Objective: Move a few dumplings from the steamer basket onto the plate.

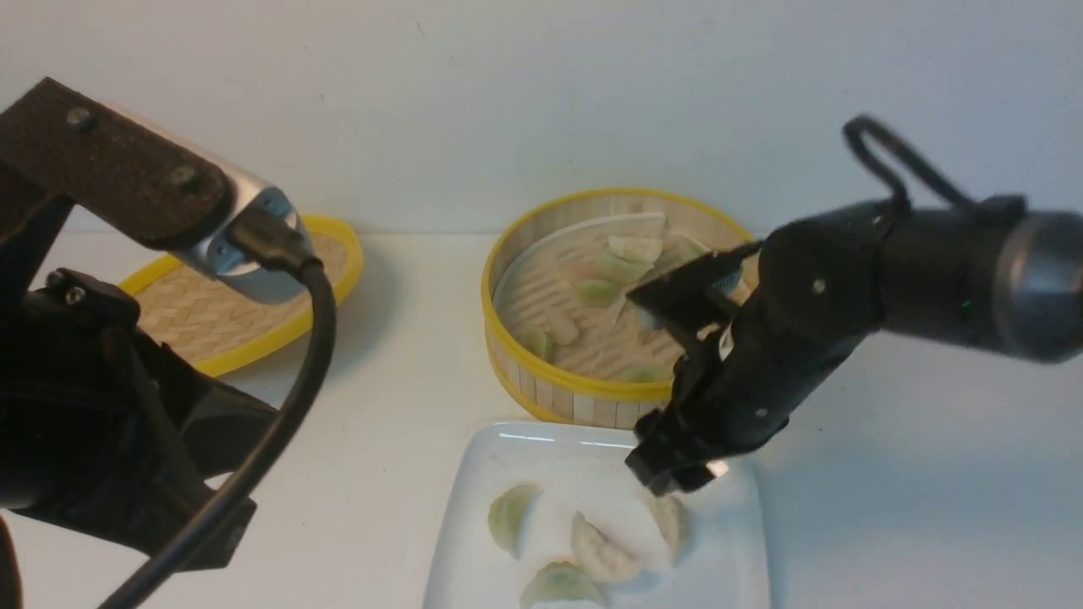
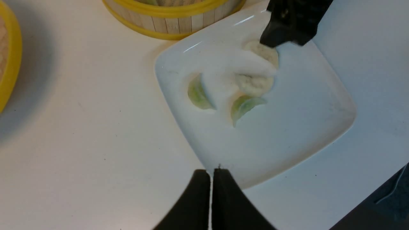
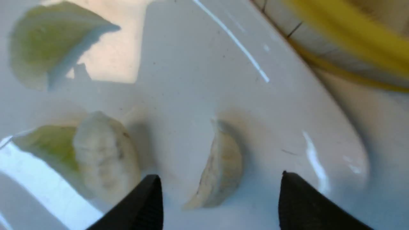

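Mira: Where was the dumpling at that moment?

Tomas: A whitish dumpling (image 3: 222, 169) lay on the plate (image 2: 303, 121), in its right half and nearer to its far edge. The right pincer (image 1: 677, 480) hung just above it, spread wide, with one finger on each side. As far as I could see, neither finger touched it.

Mira: So nothing was pinched?

Tomas: Nothing. Three other dumplings were on the plate too. There was a green one (image 1: 510, 518) toward the left edge, a white one (image 1: 602, 551) in the middle, and a second green one (image 1: 558, 585) just beside that, on the near side. More dumplings (image 1: 599, 292) sat in the steamer basket (image 1: 554, 404), which stood on the desk (image 1: 406, 381) right at the plate's far edge.

Mira: And the left pincer (image 2: 211, 179)?

Tomas: Pressed together, empty, held high up, off to the left of the plate.

Mira: What could go wrong, in your opinion?

Tomas: I think the lift was the delicate part. If the right arm went sideways before rising, a finger could drag the dumpling into its white neighbour or toward the edge. The skin looked soft and maybe sticky, so it could cling to a finger. Also the basket wall was very close, so a low path back could knock it and shift the plate.
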Tool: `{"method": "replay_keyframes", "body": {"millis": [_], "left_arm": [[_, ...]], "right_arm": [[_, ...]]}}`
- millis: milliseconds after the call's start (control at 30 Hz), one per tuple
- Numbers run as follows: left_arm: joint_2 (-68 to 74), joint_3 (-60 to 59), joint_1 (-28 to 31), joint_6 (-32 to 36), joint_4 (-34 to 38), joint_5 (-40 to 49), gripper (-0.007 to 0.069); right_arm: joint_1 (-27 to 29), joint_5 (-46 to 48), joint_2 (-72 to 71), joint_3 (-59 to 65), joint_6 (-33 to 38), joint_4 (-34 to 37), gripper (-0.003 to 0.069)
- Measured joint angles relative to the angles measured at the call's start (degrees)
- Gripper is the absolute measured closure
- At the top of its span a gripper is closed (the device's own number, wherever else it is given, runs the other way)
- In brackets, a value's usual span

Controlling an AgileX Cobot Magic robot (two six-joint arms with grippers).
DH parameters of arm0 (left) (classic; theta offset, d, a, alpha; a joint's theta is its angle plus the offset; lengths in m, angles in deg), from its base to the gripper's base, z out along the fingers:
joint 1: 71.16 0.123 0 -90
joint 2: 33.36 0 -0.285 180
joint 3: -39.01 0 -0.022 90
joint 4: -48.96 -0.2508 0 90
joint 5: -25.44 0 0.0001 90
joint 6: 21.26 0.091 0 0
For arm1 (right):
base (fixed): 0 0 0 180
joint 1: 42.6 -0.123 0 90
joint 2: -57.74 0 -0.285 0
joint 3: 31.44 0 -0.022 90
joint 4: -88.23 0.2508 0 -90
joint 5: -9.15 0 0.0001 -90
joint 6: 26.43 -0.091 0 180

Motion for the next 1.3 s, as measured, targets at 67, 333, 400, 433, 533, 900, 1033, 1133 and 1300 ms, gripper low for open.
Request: {"method": "replay_keyframes", "body": {"millis": [67, 333, 400, 433, 533, 900, 1033, 1133, 1300], "left_arm": [[0.0, 0.0, 0.0, 0.0, -0.1, -0.1, 0.0631], [0.0, 0.0, 0.0, 0.0, -0.3, -2.2, 0.0631], [0.0, 0.0, 0.0, 0.0, -0.3, -3.5, 0.0631], [0.0, 0.0, 0.0, 0.0, -0.3, -4.7, 0.0631], [0.0, 0.0, 0.0, 0.0, -0.3, -7.0, 0.0631], [0.1, 0.0, 0.0, 0.0, -0.5, -10.8, 0.0631], [0.5, 0.0, -0.1, 0.0, -0.4, -11.6, 0.0631], [0.3, 0.0, -0.1, 0.0, -1.1, -12.0, 0.0631], [-6.8, -4.9, -0.1, -0.7, -1.1, -15.7, 0.0631]], "right_arm": [[0.0, 4.3, -6.1, -3.1, -2.0, -3.6, 0.0360], [0.0, 6.7, -36.6, -4.9, -13.4, -14.0, 0.0657], [0.0, 4.7, -45.8, -1.7, -15.3, -14.6, 0.0669], [0.0, 3.2, -51.5, 1.0, -16.0, -14.8, 0.0671], [0.0, -2.9, -64.1, 8.8, -16.8, -15.1, 0.0672], [0.0, -17.4, -100.9, 35.7, -22.5, -20.1, 0.0672], [0.0, -17.2, -100.1, 38.6, -24.3, -19.3, 0.0672], [0.0, -17.8, -99.3, 39.4, -24.3, -18.5, 0.0672], [0.0, -18.5, -99.3, 39.4, -24.3, -18.3, 0.0672]]}}
